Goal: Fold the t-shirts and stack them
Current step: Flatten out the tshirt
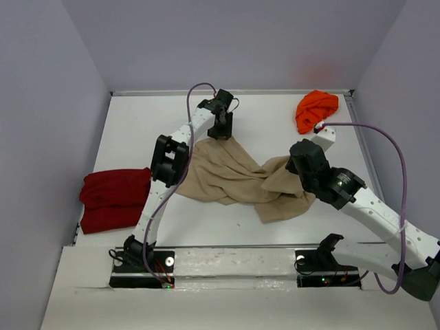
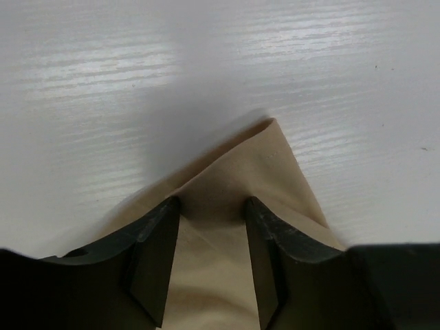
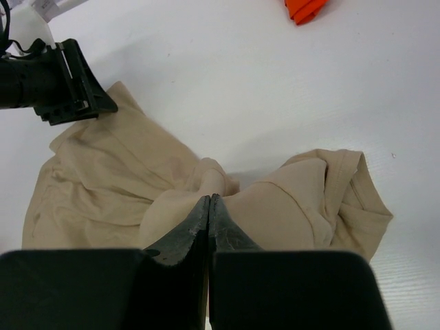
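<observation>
Dark red shirt (image 1: 113, 199) lies folded; orange shirt (image 1: 316, 110) sits crumpled; tan shirt (image 1: 227, 175) is twisted, left gripper (image 2: 213, 206) spread astride its corner, right gripper (image 3: 209, 203) pressed together, empty above the shirt.

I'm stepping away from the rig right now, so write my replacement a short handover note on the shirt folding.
Left gripper: open, jaws astride a corner of the tan shirt.
Right gripper: shut, holding nothing, well above the shirt.
Tan shirt is crumpled mid-table, unfolded.
Red shirt looks roughly folded at the left edge; orange shirt lies crumpled at the far right.
To do: fold tan and orange, stack all three.
</observation>
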Controlling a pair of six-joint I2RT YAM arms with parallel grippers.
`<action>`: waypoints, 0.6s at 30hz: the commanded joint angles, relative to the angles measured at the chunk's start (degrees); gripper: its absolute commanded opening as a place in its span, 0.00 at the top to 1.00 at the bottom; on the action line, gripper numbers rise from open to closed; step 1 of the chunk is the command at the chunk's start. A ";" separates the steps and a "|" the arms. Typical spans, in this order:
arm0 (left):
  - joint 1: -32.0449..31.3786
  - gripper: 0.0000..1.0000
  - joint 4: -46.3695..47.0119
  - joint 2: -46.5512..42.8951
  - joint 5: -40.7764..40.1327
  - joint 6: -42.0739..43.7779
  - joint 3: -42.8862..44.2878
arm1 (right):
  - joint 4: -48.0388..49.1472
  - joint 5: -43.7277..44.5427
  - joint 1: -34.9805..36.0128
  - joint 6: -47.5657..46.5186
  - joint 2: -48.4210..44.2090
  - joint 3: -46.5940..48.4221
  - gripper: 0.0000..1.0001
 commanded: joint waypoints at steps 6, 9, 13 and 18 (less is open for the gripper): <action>0.36 1.00 0.36 -1.33 -0.25 0.05 0.40 | 2.87 -0.10 -0.31 0.08 -0.07 -0.80 1.00; 0.36 1.00 0.71 -3.61 -1.13 -0.30 -1.35 | 3.13 -0.10 -0.31 -0.01 0.81 -0.89 1.00; -0.42 1.00 1.06 -11.06 -4.99 -1.18 -6.61 | 3.48 1.82 -0.31 -0.44 3.79 -1.50 1.00; -0.95 1.00 3.60 -25.13 -6.94 -2.85 -17.01 | 3.75 5.79 -0.31 -2.29 6.96 -0.02 1.00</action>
